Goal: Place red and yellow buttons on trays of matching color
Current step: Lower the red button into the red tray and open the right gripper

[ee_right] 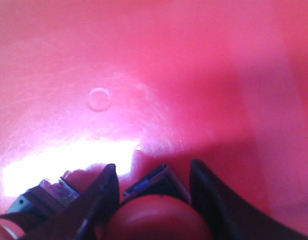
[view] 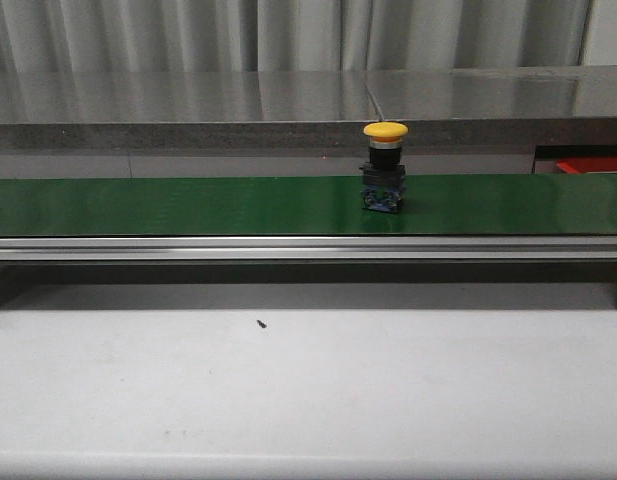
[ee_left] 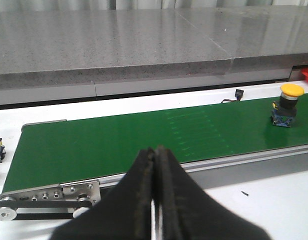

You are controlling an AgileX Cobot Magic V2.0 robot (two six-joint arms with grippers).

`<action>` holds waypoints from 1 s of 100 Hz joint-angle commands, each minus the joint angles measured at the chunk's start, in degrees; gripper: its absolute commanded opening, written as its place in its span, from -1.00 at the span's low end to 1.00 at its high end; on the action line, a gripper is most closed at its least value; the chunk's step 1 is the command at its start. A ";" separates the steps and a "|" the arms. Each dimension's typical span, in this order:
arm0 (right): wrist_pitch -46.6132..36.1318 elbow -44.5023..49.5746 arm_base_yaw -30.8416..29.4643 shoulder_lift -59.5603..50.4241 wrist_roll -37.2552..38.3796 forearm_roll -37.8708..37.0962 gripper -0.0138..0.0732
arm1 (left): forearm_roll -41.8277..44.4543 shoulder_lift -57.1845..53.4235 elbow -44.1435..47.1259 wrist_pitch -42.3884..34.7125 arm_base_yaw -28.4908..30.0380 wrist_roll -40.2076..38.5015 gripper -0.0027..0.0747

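One yellow button (view: 385, 165) on belt (view: 188, 205); left end effector (ee_left: 154, 165) closed empty; right end effector (ee_right: 151, 175) grips red button (ee_right: 156, 220).

Front view level across green belt (view: 188, 205), left wrist shares it obliquely, right wrist close over red tray (ee_right: 193, 75)

Green conveyor belt (view: 188, 205): open along its length, one obstacle only, an upright yellow button (view: 385, 165) right of centre. White bench (view: 288, 390) in front: bare but for a small dark speck (view: 261, 323). Red tray (ee_right: 193, 75): floor open ahead of the right claw (ee_right: 151, 187), a red button (ee_right: 156, 217) between its fingers, another part (ee_right: 39, 200) just beside.
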 commanded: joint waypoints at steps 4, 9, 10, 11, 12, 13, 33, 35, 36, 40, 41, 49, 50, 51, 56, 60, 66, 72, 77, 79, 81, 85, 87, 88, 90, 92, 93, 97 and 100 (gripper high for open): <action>-1.39 -1.91 -0.74 -3.32 -0.24 0.37 -0.33 | -1.43 0.35 -1.47 -3.90 -0.44 -0.07 -0.98; -1.51 -1.91 -0.86 -3.32 -0.24 0.37 -0.29 | -1.43 0.35 -1.47 -3.90 -0.44 -0.07 -0.98; -1.60 -1.91 -0.86 -3.32 -0.24 0.37 -0.28 | -1.43 0.35 -1.47 -3.90 -0.44 -0.07 -0.98; -1.61 -1.91 -0.92 -3.32 -0.24 0.37 -0.25 | -1.43 0.35 -1.47 -3.90 -0.44 -0.07 -0.98; -1.66 -1.91 -0.94 -3.32 -0.24 0.37 -0.24 | -1.43 0.35 -1.47 -3.90 -0.44 -0.07 -0.98; -1.74 -1.91 -0.94 -3.39 -0.24 0.37 -0.21 | -1.43 0.35 -1.47 -3.90 -0.44 -0.07 -0.98; -1.22 -3.94 -1.35 -4.01 -0.18 0.97 0.43 | -1.43 0.35 -1.47 -3.90 -0.44 -0.07 -0.98; -1.06 -4.33 -1.40 -4.09 -0.18 1.21 0.48 | -1.43 0.35 -1.47 -3.90 -0.44 -0.07 -0.98; -0.93 -4.47 -1.47 -4.15 -0.18 1.44 0.49 | -1.43 0.35 -1.47 -3.90 -0.44 -0.07 -0.98; -0.36 -5.31 -1.54 -4.22 -0.18 2.06 0.53 | -1.43 0.35 -1.47 -3.90 -0.44 -0.07 -0.98; -0.24 -5.48 -1.59 -4.33 -0.18 2.13 0.53 | -1.43 0.35 -1.47 -3.90 -0.44 -0.07 -0.98; 0.81 -6.82 -1.60 -5.08 -0.18 2.53 0.53 | -1.43 0.35 -1.47 -3.90 -0.44 -0.07 -0.98; 0.92 -6.89 -1.60 -5.30 -0.18 2.53 0.53 | -1.43 0.35 -1.47 -3.90 -0.44 -0.07 -0.98; 0.92 -6.96 -1.60 -5.40 -0.18 2.53 0.53 | -1.43 0.35 -1.47 -3.90 -0.44 -0.07 -0.98; 1.50 -7.26 -1.60 -6.26 -0.18 2.65 0.53 | -1.43 0.35 -1.47 -3.90 -0.44 -0.07 -0.98; 1.99 -7.32 -1.60 -7.31 -0.18 2.65 0.53 | -1.43 0.35 -1.47 -3.90 -0.44 -0.07 -0.98; 3.79 -7.32 -1.60 -8.83 -0.26 2.65 0.53 | -1.43 0.35 -1.47 -3.90 -0.44 -0.07 -0.98; 5.27 -7.32 -1.60 -10.66 -0.98 2.70 0.53 | -1.43 0.35 -1.47 -3.90 -0.44 -0.07 -0.98; 6.43 -7.32 -1.60 -12.19 -1.87 2.86 0.53 | -1.43 0.35 -1.47 -3.90 -0.44 -0.07 -0.98; 6.64 -7.25 -1.60 -12.91 -2.24 3.08 0.53 | -1.43 0.35 -1.47 -3.90 -0.44 -0.07 -0.98; 7.00 -7.11 -1.53 -13.62 -2.74 3.49 0.53 | -1.43 0.35 -1.47 -3.90 -0.44 -0.07 -0.98; 7.78 -6.82 -1.39 -14.87 -4.07 4.65 0.53 | -1.43 0.35 -1.47 -3.90 -0.44 -0.07 -0.98; 8.28 -6.67 -1.37 -15.60 -4.86 5.43 0.52 | -1.43 0.35 -1.47 -3.90 -0.44 -0.07 -0.98; 8.45 -6.66 -1.32 -16.11 -5.08 5.69 0.52 | -1.43 0.35 -1.47 -3.90 -0.44 -0.07 -0.98; 8.93 -6.47 -1.25 -16.85 -5.89 6.57 0.51 | -1.43 0.35 -1.47 -3.90 -0.44 -0.07 -0.98; 9.31 -6.24 -1.20 -17.35 -6.56 7.42 0.51 | -1.43 0.35 -1.47 -3.90 -0.44 -0.07 -0.98; 9.41 -6.14 -1.19 -17.86 -6.74 7.69 0.51 | -1.43 0.35 -1.47 -3.90 -0.44 -0.07 -0.98; 9.65 -5.25 -1.07 -19.42 -7.82 9.19 0.51 | -1.43 0.35 -1.47 -3.90 -0.44 -0.07 -0.98; 9.94 -4.50 -0.92 -20.50 -8.48 9.98 0.51 | -1.43 0.35 -1.47 -3.90 -0.44 -0.07 -0.98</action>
